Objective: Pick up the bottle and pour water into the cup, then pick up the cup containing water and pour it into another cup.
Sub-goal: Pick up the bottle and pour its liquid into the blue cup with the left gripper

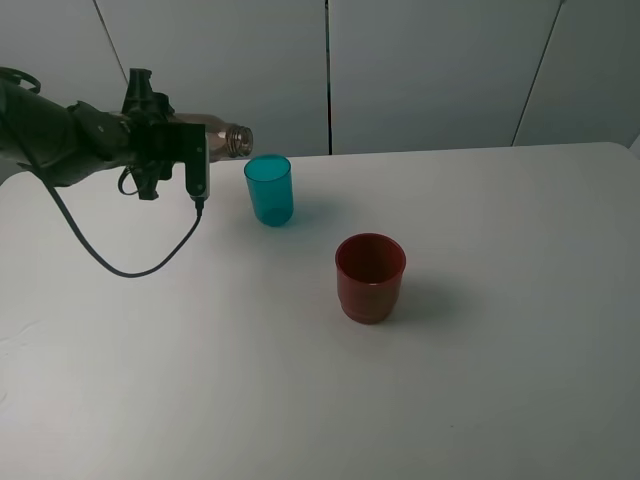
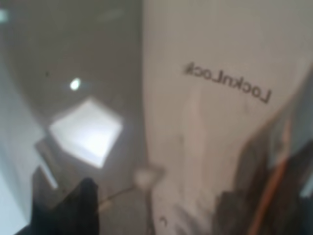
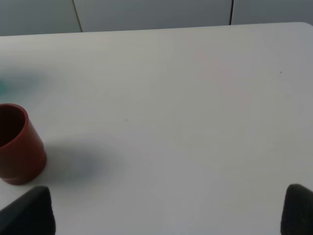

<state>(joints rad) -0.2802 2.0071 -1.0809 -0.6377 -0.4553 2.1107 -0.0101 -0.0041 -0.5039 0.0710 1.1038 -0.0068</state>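
Right now the bottle (image 1: 228, 138) is off the table (image 1: 500, 350), tipped close to level, with its open neck pointing at the teal cup (image 1: 269, 189) and sitting just above and beside that cup's rim. The left gripper (image 1: 178, 140) has the bottle's body clamped, jaws drawn in tight on it. In the left wrist view the bottle wall fills the frame as a blur, with only the printed lettering (image 2: 227, 83) readable. No stream shows between neck and rim, and whether the teal cup has any water in it cannot be told. The teal cup stands upright. The red cup (image 1: 370, 277) also stands upright, apart from the teal cup, toward the right arm's side and nearer the camera; no water shows inside it. The right gripper (image 3: 164, 210) hangs low over bare table near the red cup, jaws spread wide, holding nothing. Judgement: the pick-up is done and the first pour is starting or just about to. Left to do: fill the teal cup, put the bottle down, grasp the teal cup and tip it into the red cup.
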